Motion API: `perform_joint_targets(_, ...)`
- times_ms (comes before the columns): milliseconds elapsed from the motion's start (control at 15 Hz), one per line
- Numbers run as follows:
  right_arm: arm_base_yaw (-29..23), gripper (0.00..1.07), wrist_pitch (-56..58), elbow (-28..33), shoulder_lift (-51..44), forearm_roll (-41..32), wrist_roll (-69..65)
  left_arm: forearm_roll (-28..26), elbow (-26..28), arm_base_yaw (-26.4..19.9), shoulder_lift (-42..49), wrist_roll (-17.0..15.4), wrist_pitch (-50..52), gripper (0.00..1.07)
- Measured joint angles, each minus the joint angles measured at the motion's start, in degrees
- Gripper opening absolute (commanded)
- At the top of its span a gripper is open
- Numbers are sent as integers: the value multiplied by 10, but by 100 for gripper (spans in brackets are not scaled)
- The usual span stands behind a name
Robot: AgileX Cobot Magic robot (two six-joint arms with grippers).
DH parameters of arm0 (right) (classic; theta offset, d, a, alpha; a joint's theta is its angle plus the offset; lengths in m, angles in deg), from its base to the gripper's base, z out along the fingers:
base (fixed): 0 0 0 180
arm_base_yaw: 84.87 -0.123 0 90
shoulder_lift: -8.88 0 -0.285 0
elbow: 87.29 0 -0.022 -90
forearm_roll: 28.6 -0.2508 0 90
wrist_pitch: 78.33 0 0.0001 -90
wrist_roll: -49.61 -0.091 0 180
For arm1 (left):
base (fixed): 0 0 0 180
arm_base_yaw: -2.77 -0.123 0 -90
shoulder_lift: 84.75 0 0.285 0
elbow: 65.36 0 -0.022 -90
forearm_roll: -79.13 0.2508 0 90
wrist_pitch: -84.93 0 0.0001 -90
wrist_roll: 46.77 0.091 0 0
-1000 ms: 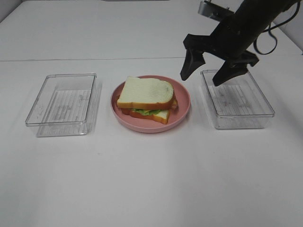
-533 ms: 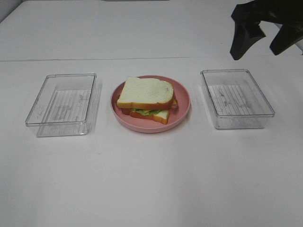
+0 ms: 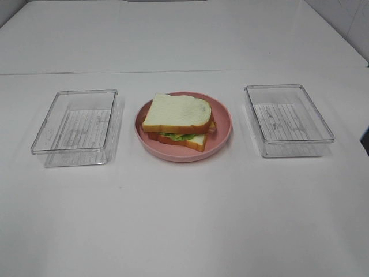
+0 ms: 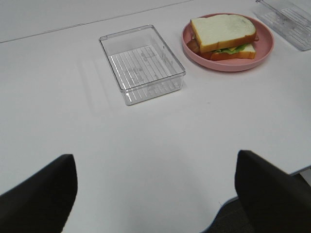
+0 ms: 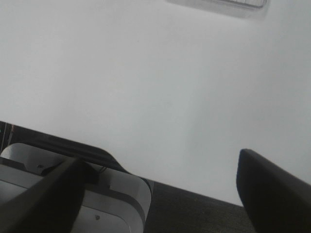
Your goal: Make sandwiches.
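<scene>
The left gripper (image 4: 155, 194) stands wide open and holds nothing: its two dark fingers (image 4: 36, 194) show only as blunt tips at the near edge of the wrist view, far apart, with bare white table (image 4: 146, 145) between them. The right gripper (image 5: 160, 194) is likewise spread and empty, its fingers (image 5: 272, 189) dark and blurred over the table's near edge, where a grey and white piece of the robot's base (image 5: 73, 194) shows below. From there outward, the sandwich (image 3: 177, 122) sits on a round pink plate (image 3: 222, 135) in the middle of the table, well apart from both grippers. It is a stack of two white bread slices with orange-brown crust; the top slice lies slightly askew over the bottom one, and green ruffled lettuce, a sliver of yellow cheese and a reddish-brown strip peek out along the near side. A clear plastic tray (image 3: 75, 127) stands to the left of the plate and another clear tray (image 3: 288, 118) to its right, each with a ribbed floor, each near the plate but not touching it. In the high view neither arm shows over the table; only a small dark sliver appears at the right edge, too little to identify. The left wrist camera looks down at the left tray and the plate from a distance.
</scene>
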Motion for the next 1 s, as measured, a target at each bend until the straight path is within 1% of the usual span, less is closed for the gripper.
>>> perform_joint_targets(67,0,80,0,16,-18,0,0,0,0,0,0,0,0,84)
perform_joint_targets(200,0,80,1,91,-98,0,0,0,0,0,0,0,0,84)
perform_joint_targets(267,0,80,1,103,-118,0,0,0,0,0,0,0,0,84)
perform_joint_targets(333,0,80,1,131,-159,0,0,0,0,0,0,1,0,84)
perform_joint_targets(400,0,80,2,171,-233,0,1,-1,0,0,0,9,0,84)
perform_joint_targets(467,0,80,2,184,-270,0,9,-3,0,0,0,17,0,84)
perform_joint_targets(600,0,80,1,195,-329,0,28,-6,0,0,0,22,0,84)
perform_joint_targets(933,0,80,-40,215,-473,0,60,-10,0,0,0,24,0,84)
perform_joint_targets(1000,0,80,-41,215,-482,0,60,-11,0,0,0,24,0,84)
